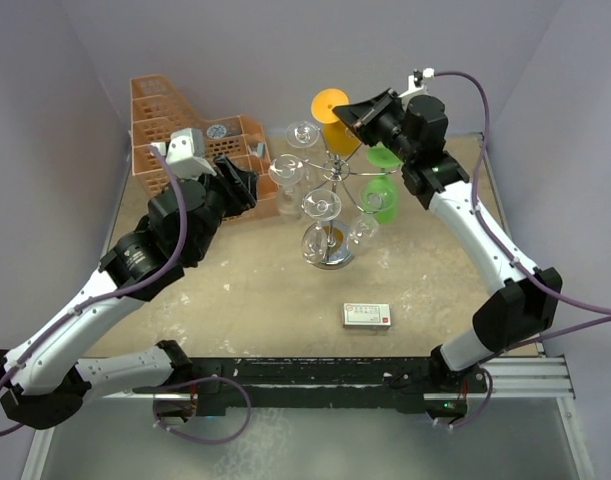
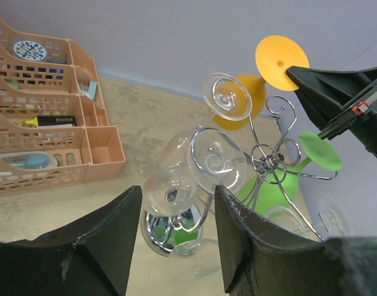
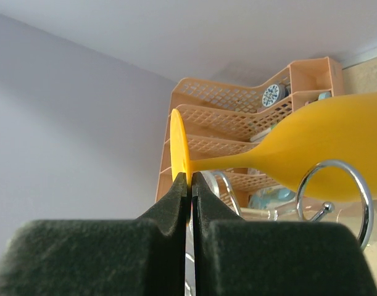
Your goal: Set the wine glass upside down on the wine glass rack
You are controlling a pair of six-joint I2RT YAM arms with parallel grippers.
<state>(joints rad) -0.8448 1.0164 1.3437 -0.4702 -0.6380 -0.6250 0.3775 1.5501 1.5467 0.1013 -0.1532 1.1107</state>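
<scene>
The chrome wine glass rack [image 1: 330, 255] stands mid-table with clear glasses and a green glass [image 1: 381, 195] hanging upside down from its scroll arms. My right gripper [image 1: 357, 113] is shut on the round foot of an orange wine glass [image 1: 335, 125], held bowl-down at the rack's back side. In the right wrist view the fingers [image 3: 176, 194] pinch the foot edge [image 3: 179, 148] and the bowl [image 3: 324, 148] lies beside a chrome scroll [image 3: 333, 200]. My left gripper [image 1: 243, 188] is open and empty, left of the rack; in its view a clear glass [image 2: 174, 188] hangs beyond the fingers.
An orange plastic lattice basket [image 1: 180, 125] with small items stands at the back left. A small white and red box [image 1: 366, 315] lies on the table in front of the rack. Purple walls close in the back and sides.
</scene>
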